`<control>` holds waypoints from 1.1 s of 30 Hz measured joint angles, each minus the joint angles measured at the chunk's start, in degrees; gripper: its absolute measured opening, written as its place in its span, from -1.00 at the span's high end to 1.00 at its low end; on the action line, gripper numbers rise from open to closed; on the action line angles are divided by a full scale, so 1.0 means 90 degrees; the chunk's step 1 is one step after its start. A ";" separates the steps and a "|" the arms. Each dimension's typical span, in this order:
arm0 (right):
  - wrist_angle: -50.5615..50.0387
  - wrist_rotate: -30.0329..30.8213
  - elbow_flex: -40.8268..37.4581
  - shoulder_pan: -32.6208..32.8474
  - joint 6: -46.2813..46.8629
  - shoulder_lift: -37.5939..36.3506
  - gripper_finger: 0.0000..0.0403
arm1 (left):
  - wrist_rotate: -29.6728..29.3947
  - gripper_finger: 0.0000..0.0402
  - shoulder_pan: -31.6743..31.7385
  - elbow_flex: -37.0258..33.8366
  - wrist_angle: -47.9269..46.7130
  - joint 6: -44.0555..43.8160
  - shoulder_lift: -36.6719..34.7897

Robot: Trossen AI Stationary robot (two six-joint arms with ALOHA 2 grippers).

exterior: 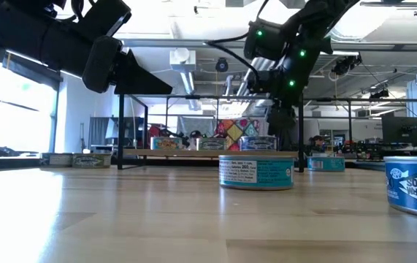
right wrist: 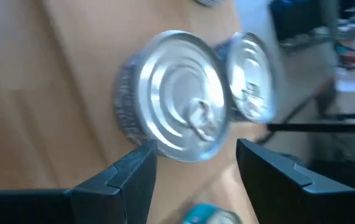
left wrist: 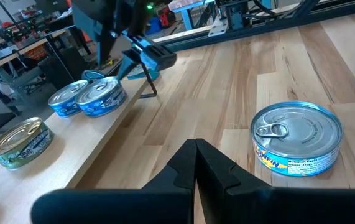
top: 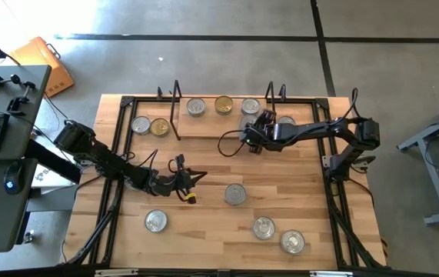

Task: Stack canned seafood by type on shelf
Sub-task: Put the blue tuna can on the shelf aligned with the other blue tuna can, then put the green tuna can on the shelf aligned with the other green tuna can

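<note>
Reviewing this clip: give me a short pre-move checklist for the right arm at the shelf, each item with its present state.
1. Right gripper open: ok.
2. Silver-topped round tin lies ahead of the open fingers: ok.
3. That tin is gripped: not ok, fingers stand apart from it.
4. Second silver-topped tin close beside the first, possible crowding: cannot tell.
5. Left gripper shut, empty, over the wooden tabletop, away from the low wooden shelf: ok.

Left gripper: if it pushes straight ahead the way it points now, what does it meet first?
Probably the silver-topped tin on the tabletop, just ahead of the shut left gripper and slightly to one side. Depth is unclear, so the fingers might slide past its edge.
</note>
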 joint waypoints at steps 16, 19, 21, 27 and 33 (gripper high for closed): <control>0.0456 -0.1697 0.0000 0.1049 0.0720 -0.0005 -0.04 | 0.0000 1.00 0.0000 0.0000 0.0000 -0.0003 0.0000; 0.0911 -0.2505 -0.0037 0.1365 0.0721 -0.0005 -0.04 | 0.0000 1.00 0.0000 0.0000 0.0000 -0.0003 0.0000; 0.1880 -0.2771 -0.0321 0.1573 0.0801 -0.0010 -0.04 | -0.0001 1.00 -0.0003 0.0000 0.0000 -0.0006 0.0000; 0.5271 -0.3051 -0.1770 0.2081 0.1122 -0.0009 -0.04 | 0.0000 1.00 -0.0049 0.0000 -0.0010 -0.0015 -0.0002; 0.7765 -0.3051 -0.2764 0.2283 0.1478 -0.0005 -0.04 | 0.0000 1.00 0.0010 0.0000 -0.0010 -0.0021 -0.0002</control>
